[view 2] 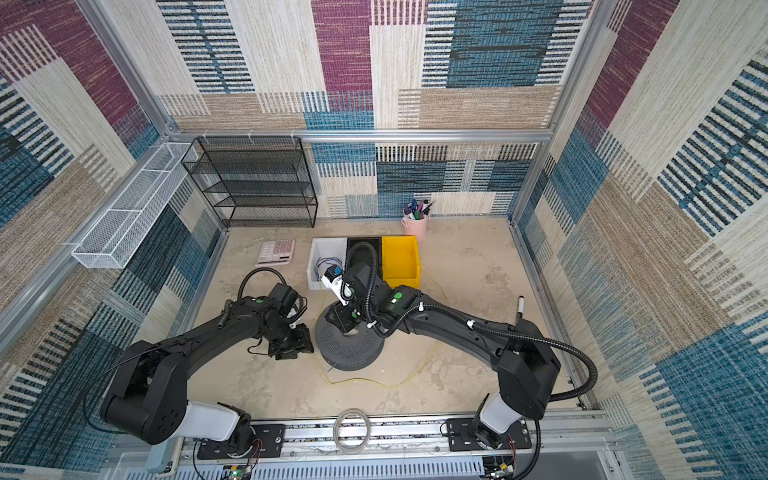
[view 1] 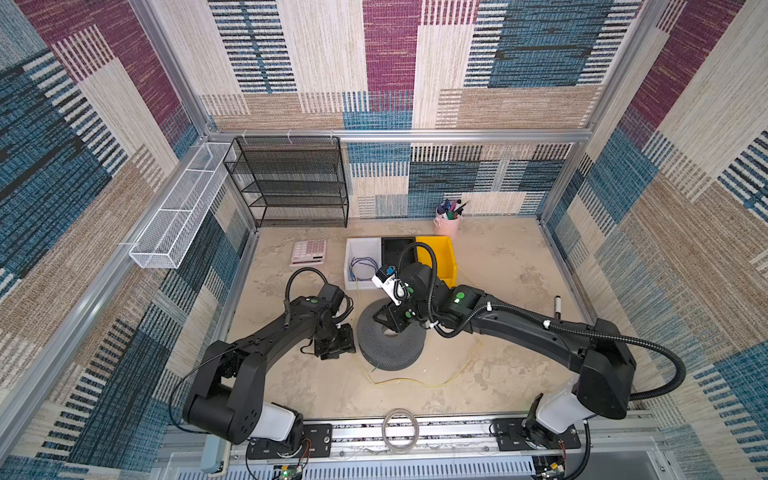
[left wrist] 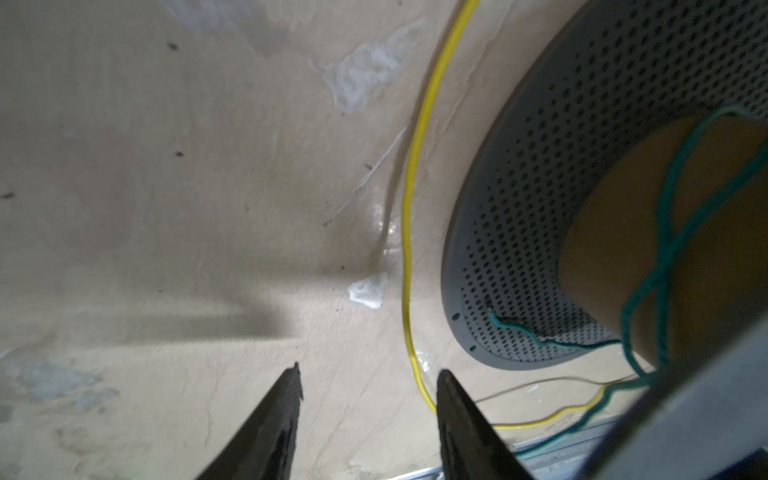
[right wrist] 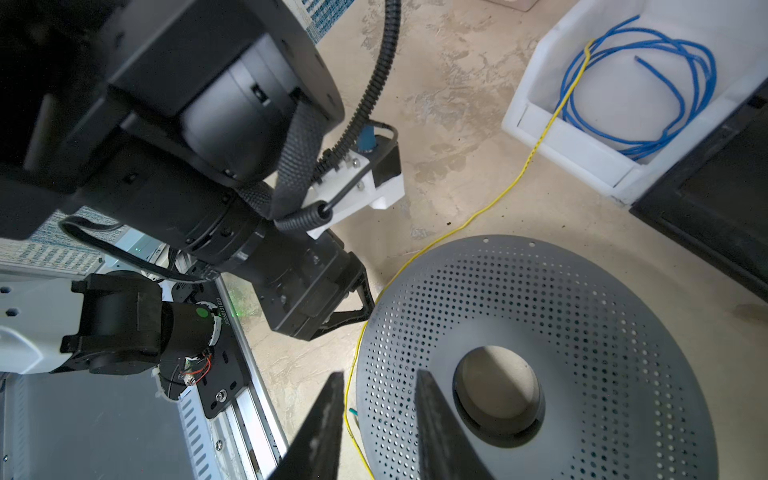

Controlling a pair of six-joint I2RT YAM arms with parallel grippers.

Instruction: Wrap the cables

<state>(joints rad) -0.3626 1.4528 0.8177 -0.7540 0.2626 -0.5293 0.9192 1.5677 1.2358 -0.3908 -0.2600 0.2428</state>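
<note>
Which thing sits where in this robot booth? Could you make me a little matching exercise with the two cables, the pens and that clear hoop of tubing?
Things
1. blue cable
2. yellow cable
3. pens
4. clear tubing hoop

Places
A. lying on the metal rail at the front edge
B. standing in the pink cup
C. coiled inside the white bin
D. strung across the table past the grey reel

Pairs: 1-C, 2-D, 3-B, 4-A
</note>
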